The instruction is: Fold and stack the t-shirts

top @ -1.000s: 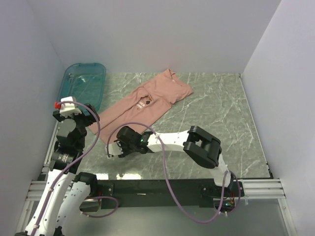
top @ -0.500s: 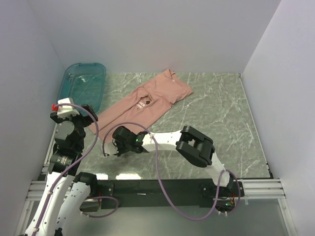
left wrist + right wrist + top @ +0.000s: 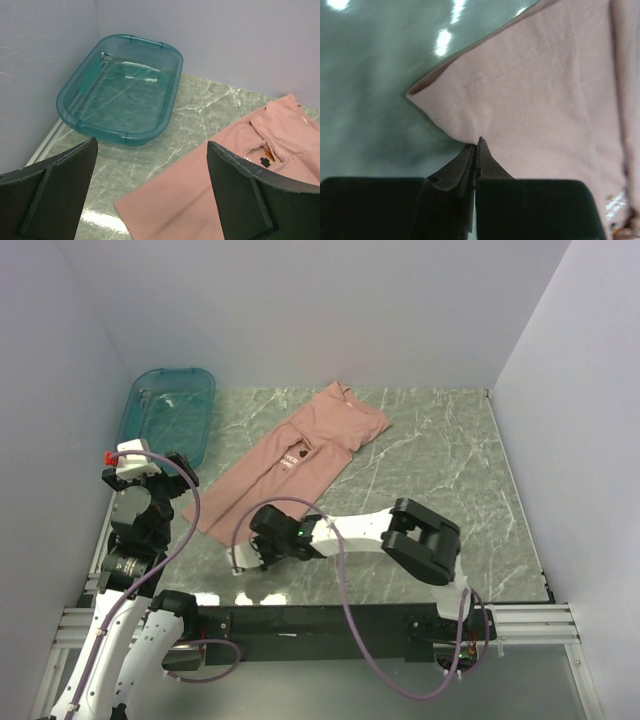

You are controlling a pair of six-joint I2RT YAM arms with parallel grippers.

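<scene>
The pink t-shirt (image 3: 300, 445) is lying flat on the green marble desk (image 3: 430, 470), stretching diagonally from its 1 o'clock end near the back wall down to its 7 o'clock end toward the arms. At that 7 o'clock end the right claw (image 3: 477, 149) is pinching the stitched hem just beside a corner, its jaws clenched tight on the cloth, and the fabric is puckering slightly at the tips. At about 10 o'clock from the shirt, the translucent teal bin (image 3: 168, 415) is sitting against the left wall, apart from the cloth. At roughly 8 o'clock, the left claw (image 3: 151, 150) is hovering above the desk with its jaws spread wide, grasping nothing.
</scene>
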